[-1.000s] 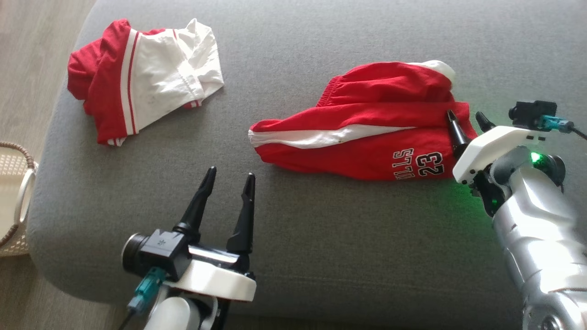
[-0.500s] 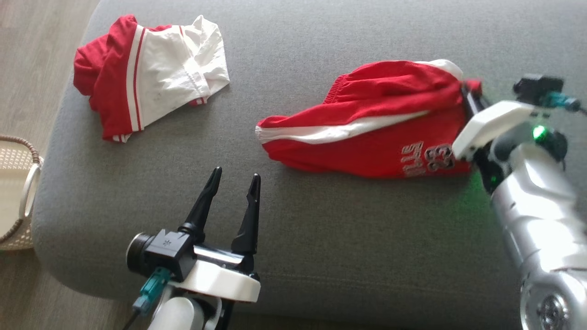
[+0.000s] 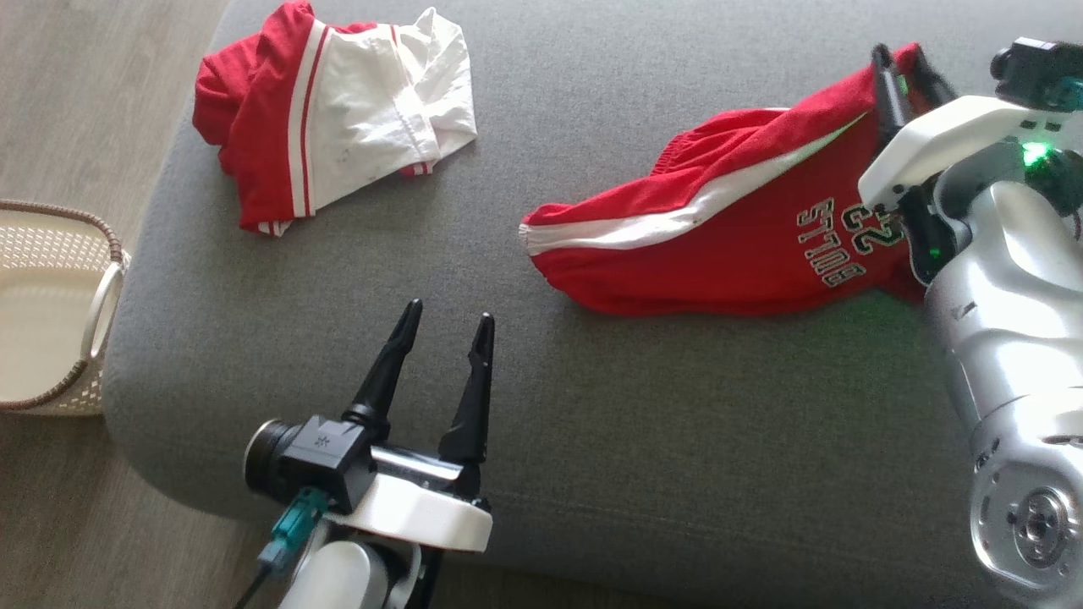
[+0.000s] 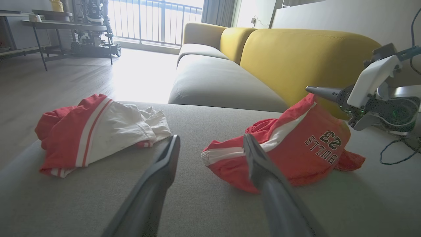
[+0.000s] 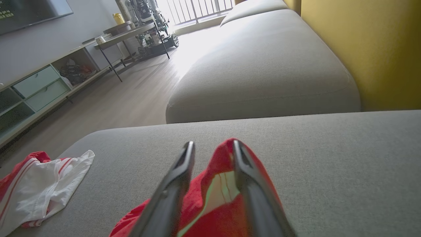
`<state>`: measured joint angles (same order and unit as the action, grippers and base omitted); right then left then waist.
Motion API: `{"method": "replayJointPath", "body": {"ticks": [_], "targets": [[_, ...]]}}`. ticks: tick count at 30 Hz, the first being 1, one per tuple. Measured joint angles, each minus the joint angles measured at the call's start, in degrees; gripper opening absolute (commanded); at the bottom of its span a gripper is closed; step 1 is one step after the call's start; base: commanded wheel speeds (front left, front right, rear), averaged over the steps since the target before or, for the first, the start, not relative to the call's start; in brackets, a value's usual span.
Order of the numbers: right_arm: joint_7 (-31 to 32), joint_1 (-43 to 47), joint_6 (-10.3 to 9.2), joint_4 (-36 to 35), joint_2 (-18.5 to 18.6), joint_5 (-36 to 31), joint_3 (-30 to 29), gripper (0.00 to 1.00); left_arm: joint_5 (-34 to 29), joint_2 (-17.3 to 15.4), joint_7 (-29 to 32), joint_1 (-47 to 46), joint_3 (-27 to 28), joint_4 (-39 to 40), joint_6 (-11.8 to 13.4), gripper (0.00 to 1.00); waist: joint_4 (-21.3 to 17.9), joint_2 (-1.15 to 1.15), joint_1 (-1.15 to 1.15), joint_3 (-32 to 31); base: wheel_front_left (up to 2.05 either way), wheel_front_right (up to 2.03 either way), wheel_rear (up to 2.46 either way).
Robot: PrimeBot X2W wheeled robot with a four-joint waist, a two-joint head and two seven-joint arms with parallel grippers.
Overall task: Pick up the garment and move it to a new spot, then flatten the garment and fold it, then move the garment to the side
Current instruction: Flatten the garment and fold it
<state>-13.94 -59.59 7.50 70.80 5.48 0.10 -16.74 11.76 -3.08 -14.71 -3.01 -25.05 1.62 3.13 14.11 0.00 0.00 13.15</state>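
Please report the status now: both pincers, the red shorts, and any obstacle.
Left pincer open, holding nothing. Right pincer partly open on red shorts, that corner lifted; far end rests on grey cushion. Red-and-white garment lies apart, to the left.

At the lower left of the head view, the left hand (image 3: pixel 448 313) has two long, tapering black fingers (image 3: pixel 383 372) on a white plate (image 3: pixel 415 512), with a black camera block (image 3: pixel 309 448) and a teal plug (image 3: pixel 292 520) — at the right edge, the right hand (image 3: pixel 898 63) joins a glossy silver forearm (image 3: pixel 1007 338) with a green lamp (image 3: pixel 1034 154).
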Motion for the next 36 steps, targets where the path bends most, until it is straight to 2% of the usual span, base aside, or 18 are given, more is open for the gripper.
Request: {"method": "replayJointPath", "body": {"ticks": [6, 10, 15, 19, 20, 21, 25, 31, 36], "targets": [[-0.37, 2.94, 0.0, -3.99, -0.87, -1.22, 0.27, 1.0, 1.18, -0.01, 0.0, 0.34, 0.43, 0.09, 0.98, 1.0, -1.57, 0.0, 0.0, -0.95, 0.0, 0.0, 0.0], [-0.45, 9.62, 0.0, -11.27, -1.54, 0.6, 1.86, 1.0, 1.52, -0.02, 0.0, 0.36, 1.71, 0.09, 0.91, 1.0, -4.0, 0.0, 0.0, -1.26, 0.0, 0.0, 0.0], [-0.45, 19.8, 0.0, -21.67, -1.64, 5.88, 8.33, 1.0, 1.51, 0.02, 0.0, 0.36, 2.23, 0.03, 0.93, 1.0, -7.24, 0.0, 0.0, -1.74, 0.0, 0.0, 0.0], [-0.46, 26.67, 0.0, -33.75, -1.7, 5.91, 10.93, 1.0, 2.6, 0.04, 0.0, 0.34, 4.36, -1.13, 1.9, 1.0, -9.7, 0.0, 0.0, -2.18, 0.0, 0.0, 0.0], [-0.46, 26.67, 0.0, -33.75, -1.7, 5.91, 10.93, 1.0, 2.6, 0.04, 0.0, 0.34, 4.36, -1.13, 1.9, 1.0, -9.7, 0.0, 0.0, -2.18, 0.0, 0.0, 0.0], [-0.47, 29.71, 0.0, -38.29, -1.71, 5.38, 11.66, 1.0, 4.14, 0.08, 0.0, 0.29, 5.39, -3.71, 2.04, 1.0, -10.77, 0.0, 0.0, -2.43, 0.0, 0.0, 0.0], [-0.53, 34.34, 0.0, -42.95, -1.74, 5.16, 12.85, 1.0, 7.12, 0.07, 0.01, -0.56, 5.72, -8.84, 2.74, 1.0, -12.03, 0.0, 0.0, -2.77, 0.0, 0.0, 0.0], [-0.53, 40.85, 0.0, -46.78, -1.94, 7.54, 14.38, 1.0, 16.05, 0.19, 0.75, -8.17, 5.54, -21.49, 2.18, 1.0, -13.69, 0.0, 0.0, -2.95, 0.0, 0.0, 0.0], [-0.53, 41.89, 0.0, -48.1, -2.04, 8.99, 15.51, 1.0, 22.07, 0.47, 1.19, -14.7, 5.69, -28.71, -1.7, 1.0, -14.61, 0.0, 0.0, -2.38, 0.0, 0.0, 0.0]]}}
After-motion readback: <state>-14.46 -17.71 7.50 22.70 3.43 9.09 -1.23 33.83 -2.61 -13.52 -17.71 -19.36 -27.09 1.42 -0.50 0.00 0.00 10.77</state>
